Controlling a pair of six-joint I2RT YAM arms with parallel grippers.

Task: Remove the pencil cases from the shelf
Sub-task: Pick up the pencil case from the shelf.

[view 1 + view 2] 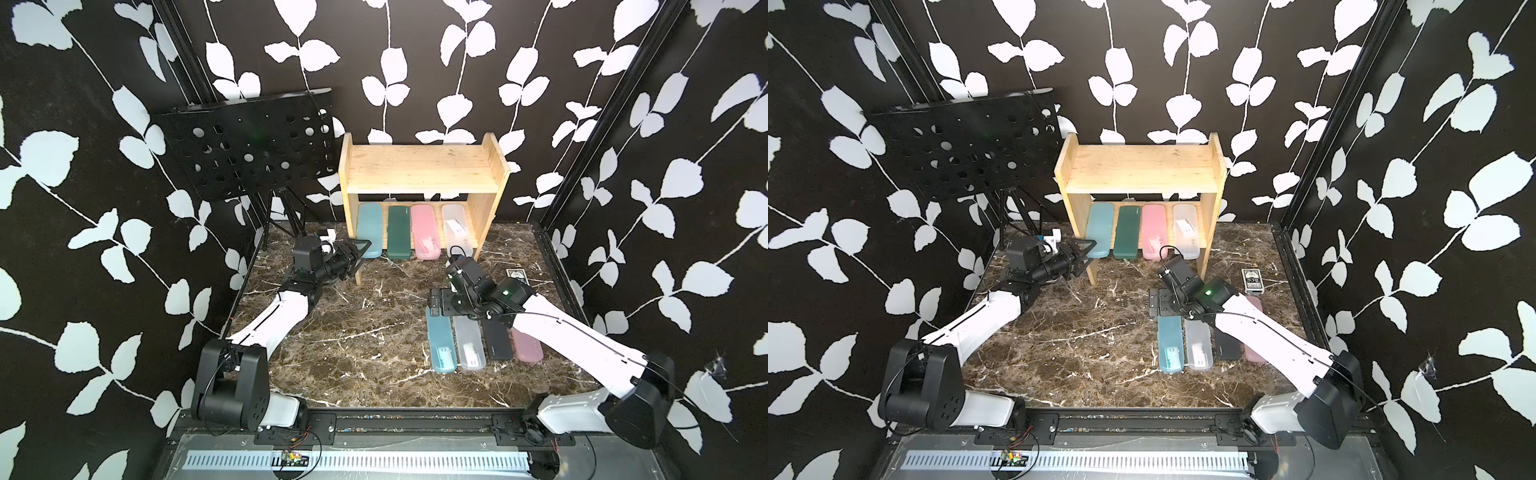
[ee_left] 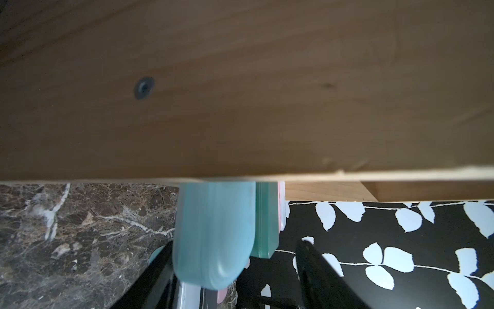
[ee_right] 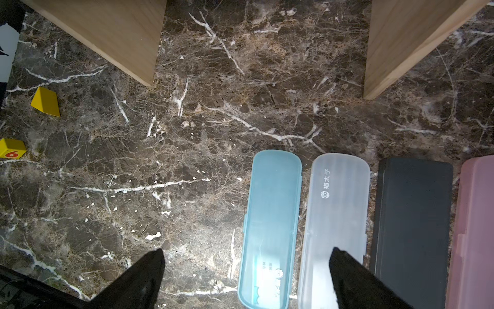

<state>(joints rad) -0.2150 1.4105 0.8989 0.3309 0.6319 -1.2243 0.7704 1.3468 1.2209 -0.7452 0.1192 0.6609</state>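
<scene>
Shelf [image 1: 419,166] of pale grained wood, holding rounded plastic cases [image 1: 424,232].

Light wooden two-tier shelf [image 1: 1142,168], lower tier, side by side: teal plastic pencil case [image 1: 1100,230], dark green case [image 1: 1128,232], pink case [image 1: 1154,232], frosted clear case [image 1: 1187,230]. Left gripper [image 1: 1086,251] at the teal one's near end. Right gripper [image 1: 1154,302], jaws spread, sits above the brown marble tabletop [image 1: 1084,357], by the front row: front teal case [image 1: 1171,345], front clear case [image 1: 1199,347], black case [image 1: 1227,347], front pink case [image 1: 1254,351].

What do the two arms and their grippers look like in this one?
The left arm and right arm have white shell links, black joint housings and thin black cables. The left gripper and right gripper have black tapered fingers. A green light glows near the right wrist.
</scene>
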